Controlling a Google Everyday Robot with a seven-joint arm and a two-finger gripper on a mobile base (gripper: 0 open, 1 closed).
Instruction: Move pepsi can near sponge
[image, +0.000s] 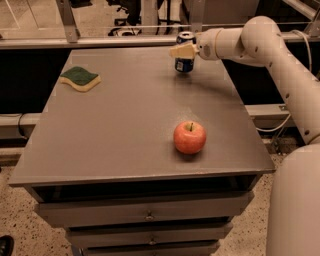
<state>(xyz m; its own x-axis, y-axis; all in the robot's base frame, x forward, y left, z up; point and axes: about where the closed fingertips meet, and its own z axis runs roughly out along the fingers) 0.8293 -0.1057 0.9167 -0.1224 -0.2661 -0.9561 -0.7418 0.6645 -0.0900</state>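
Observation:
The pepsi can (184, 64), dark blue with a silver top, stands upright at the far right of the grey table (130, 125). My gripper (183, 50) reaches in from the right and is closing around the can's middle, with one pale finger (179, 50) across its front. The sponge (80, 78), green on top over yellow foam, lies flat at the far left of the table, well apart from the can.
A red apple (190, 137) sits on the table's near right part. My white arm (280, 55) runs along the right side. A metal rail (100, 42) runs behind the table's far edge. Drawers (145, 212) are below the front edge.

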